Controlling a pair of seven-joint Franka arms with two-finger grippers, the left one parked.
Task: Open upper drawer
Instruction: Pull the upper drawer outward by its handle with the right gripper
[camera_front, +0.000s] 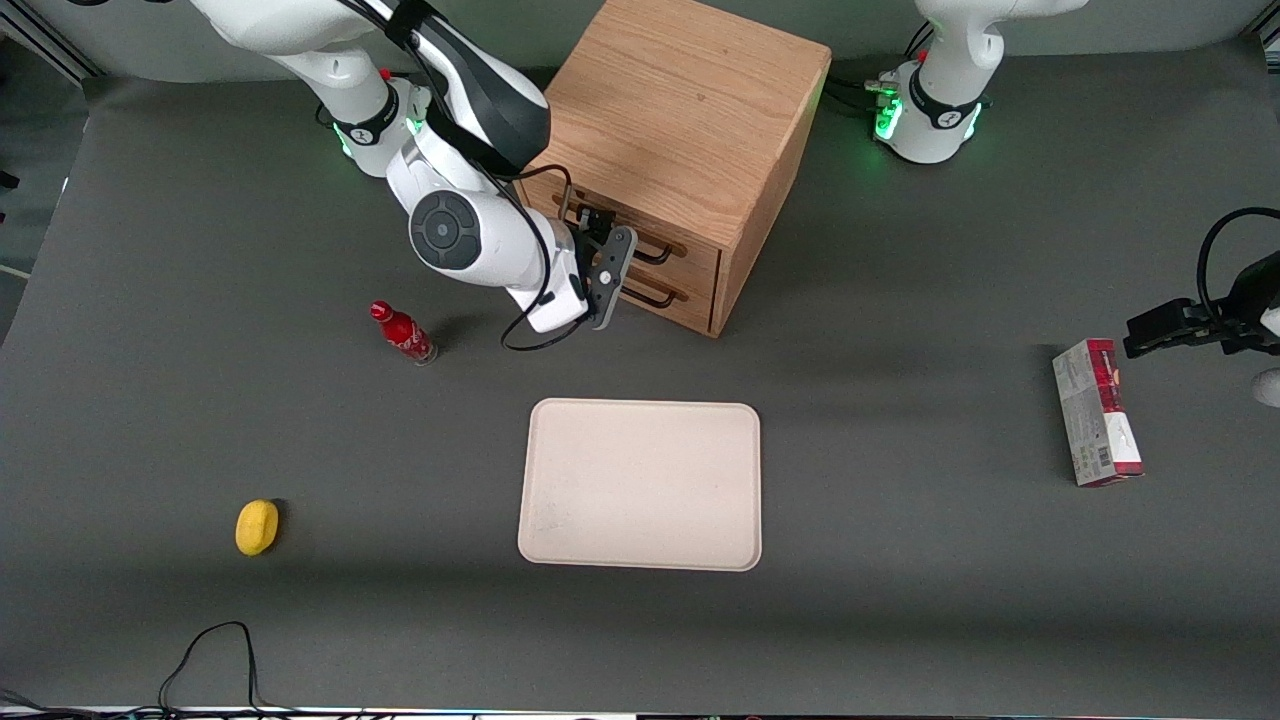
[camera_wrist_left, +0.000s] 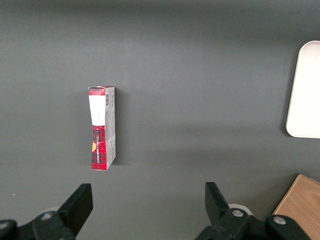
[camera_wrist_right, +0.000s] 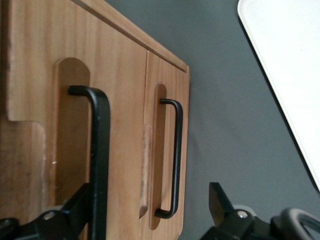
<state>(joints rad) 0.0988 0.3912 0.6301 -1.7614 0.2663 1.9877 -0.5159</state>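
The wooden cabinet (camera_front: 690, 120) stands at the back of the table, its two drawers facing the front camera at an angle. The upper drawer (camera_front: 700, 256) looks closed; its black bar handle (camera_front: 655, 250) also shows close up in the right wrist view (camera_wrist_right: 100, 150). The lower drawer (camera_wrist_right: 165, 85) with its own handle (camera_wrist_right: 176, 160) sits beneath it. My right gripper (camera_front: 598, 232) is right in front of the drawer fronts, open (camera_wrist_right: 150, 197). One finger (camera_wrist_right: 82, 207) is beside the upper handle, and the other (camera_wrist_right: 217, 200) is over the grey table past the lower drawer. It holds nothing.
A cream tray (camera_front: 640, 485) lies nearer the front camera than the cabinet. A small red bottle (camera_front: 403, 333) stands close to my arm, and a yellow object (camera_front: 257, 526) lies nearer the camera. A red box (camera_front: 1097, 412) lies toward the parked arm's end.
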